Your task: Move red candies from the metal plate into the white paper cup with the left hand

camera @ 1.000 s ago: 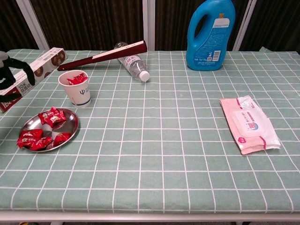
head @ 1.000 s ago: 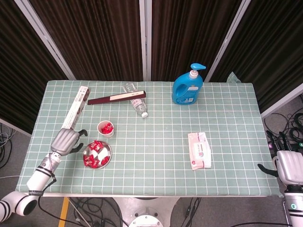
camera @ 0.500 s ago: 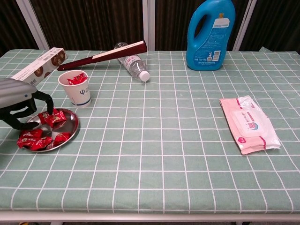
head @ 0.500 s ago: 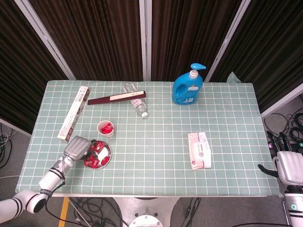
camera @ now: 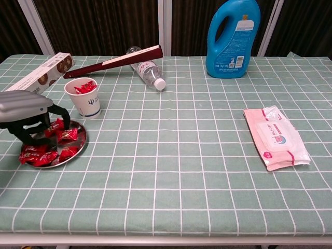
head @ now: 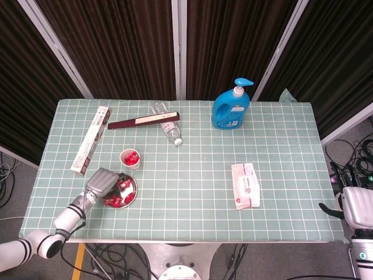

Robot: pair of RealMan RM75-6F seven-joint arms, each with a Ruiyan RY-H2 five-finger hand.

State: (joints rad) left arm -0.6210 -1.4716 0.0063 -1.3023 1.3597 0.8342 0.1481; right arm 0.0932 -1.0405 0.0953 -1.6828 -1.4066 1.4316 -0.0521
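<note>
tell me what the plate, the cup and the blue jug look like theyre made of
Plate: looks like polished metal, going by its silvery, reflective rim. Cup: probably paper, matte white with a small blue print on the wall. Blue jug: likely plastic, with a glossy moulded body, a built-in handle and a printed label; the head view shows a pump top.

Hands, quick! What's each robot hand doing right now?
Left hand: over the metal plate, fingers curled down among the red candies; a grip cannot be told.
Right hand: off the table's edge, holding nothing visible.
</note>
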